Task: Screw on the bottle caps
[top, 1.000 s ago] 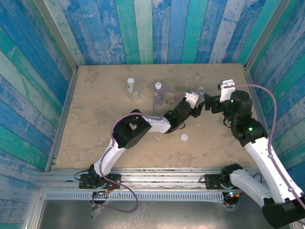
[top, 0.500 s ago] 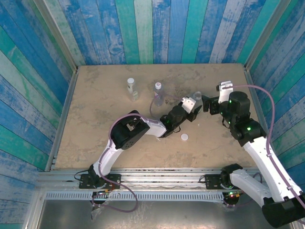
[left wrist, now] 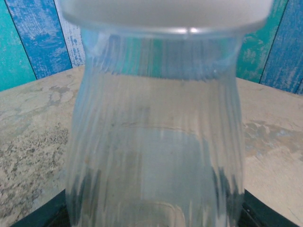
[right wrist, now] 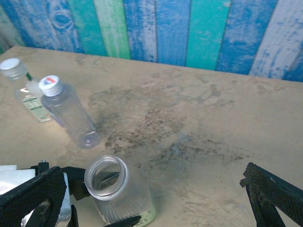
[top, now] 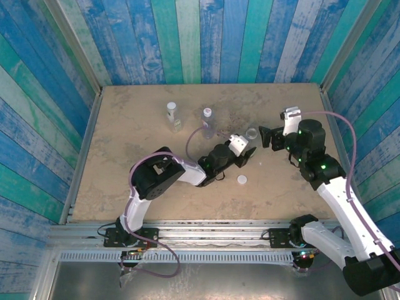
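A clear ribbed bottle with an open mouth and a pale green band at its base is held up off the table, uncapped. My left gripper is shut on its lower body; in the left wrist view the bottle is very close, with the dark fingers at the bottom corners. My right gripper is open, just right of this bottle and not touching it. A loose white cap lies on the table nearer the arms' bases.
Two capped bottles stand at the back left: one with a green label and a plain one with a red-and-blue mark on its cap. Painted plank walls enclose the table on three sides.
The left gripper has pulled the open bottle leftward and nearer the arms' bases. The right gripper has shifted left after it and its jaws have widened slightly.
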